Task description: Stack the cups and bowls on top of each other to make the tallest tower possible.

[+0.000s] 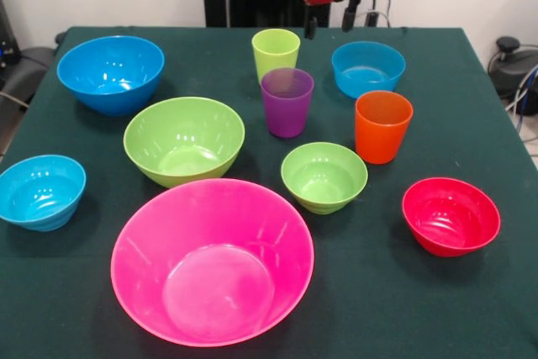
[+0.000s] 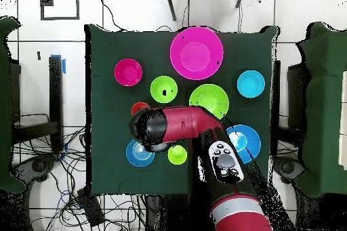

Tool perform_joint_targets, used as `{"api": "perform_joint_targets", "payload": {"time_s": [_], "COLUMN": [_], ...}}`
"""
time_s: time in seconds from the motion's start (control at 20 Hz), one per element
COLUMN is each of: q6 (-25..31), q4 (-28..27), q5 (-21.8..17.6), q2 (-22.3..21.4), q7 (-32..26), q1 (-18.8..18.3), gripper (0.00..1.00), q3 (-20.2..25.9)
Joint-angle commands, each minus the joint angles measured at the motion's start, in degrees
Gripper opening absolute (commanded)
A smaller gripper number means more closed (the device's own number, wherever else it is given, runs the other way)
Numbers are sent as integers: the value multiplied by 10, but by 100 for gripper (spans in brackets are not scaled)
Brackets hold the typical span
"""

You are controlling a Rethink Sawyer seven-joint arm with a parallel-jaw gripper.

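All bowls and cups stand apart on the green cloth; nothing is nested. The huge pink bowl (image 1: 212,260) (image 2: 196,53) is at the near middle. Behind it are the large green bowl (image 1: 184,139), the large blue bowl (image 1: 110,73) and the small green bowl (image 1: 324,176). The red bowl (image 1: 450,216) is at the right. One light-blue bowl (image 1: 40,192) is at the left, another (image 1: 367,68) at the far right. The lime cup (image 1: 276,54), purple cup (image 1: 287,102) and orange cup (image 1: 382,126) stand upright. My gripper (image 1: 329,23) hangs open and empty above the far edge, between the lime cup and the far light-blue bowl.
In the overhead view my red arm (image 2: 179,125) covers the purple cup and part of the orange cup (image 2: 139,108) and the large blue bowl (image 2: 242,143). The green table cloth (image 1: 496,308) ends at the table's edges. Cables and chairs surround the table.
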Motion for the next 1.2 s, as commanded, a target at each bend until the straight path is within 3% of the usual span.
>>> {"api": "perform_joint_targets", "payload": {"time_s": [0.05,0.35,0.7,1.2], "q6": [1,10,36,51], "q4": [-5,1,35,57], "q5": [-11,-14,0,7], "q2": [45,37,-19,-55], "q7": [-38,-31,-6,-3], "q1": [-27,-34,-26,-28], "gripper": [100,100,100,100], "q3": [54,58,49,45]}}
